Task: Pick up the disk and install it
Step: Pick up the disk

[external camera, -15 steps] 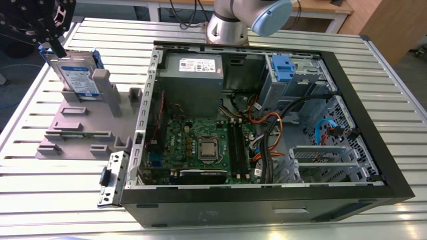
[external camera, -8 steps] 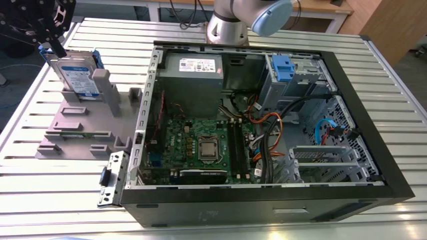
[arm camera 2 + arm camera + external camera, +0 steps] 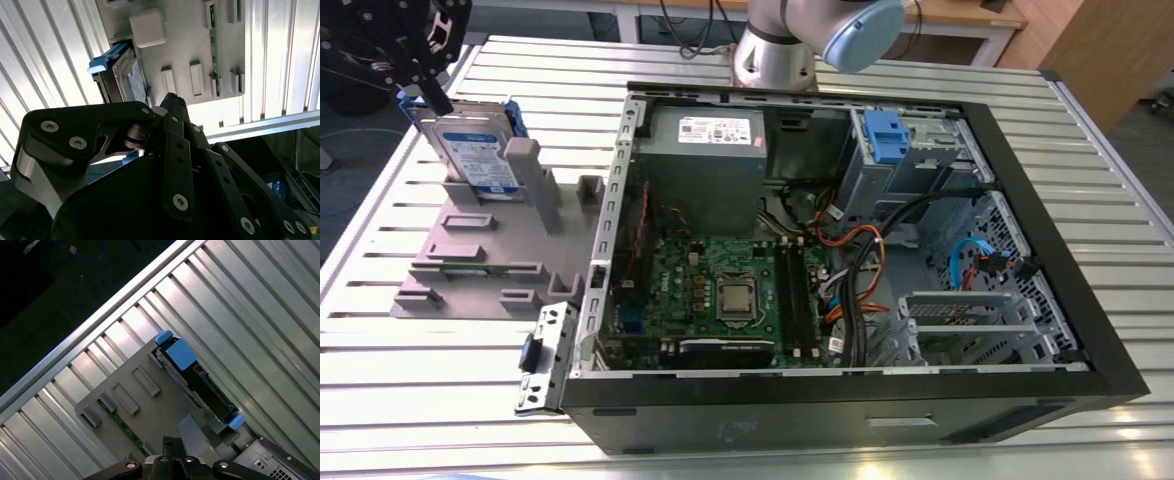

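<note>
Exterior view: disk point(image 3: 470, 150) stands on edge in the grey stand point(image 3: 467, 250), upper left of the frame, on the slatted surface point(image 3: 400, 370). Pincer point(image 3: 434, 90) sits right over the disk's top edge in the upper-left corner; grasping or released, cannot tell. Open PC case point(image 3: 1067, 200) takes centre and right, side panel off, motherboard exposed. Arm point(image 3: 787, 40) at top centre.

Second wrist view: pincer point(image 3: 150, 115) linkage in the foreground, disk point(image 3: 131, 75) just beyond it, upright in the grey stand point(image 3: 185, 45), blue bracket point(image 3: 102, 62) on its end. Contact not discernible.

First wrist view: disk point(image 3: 200, 382) seen edge-on at one rim of the grey stand point(image 3: 150, 410), blue bracket point(image 3: 180, 354) showing at both ends. Surface point(image 3: 250, 305) slats around it, PC case point(image 3: 265, 462) corner nearby.
</note>
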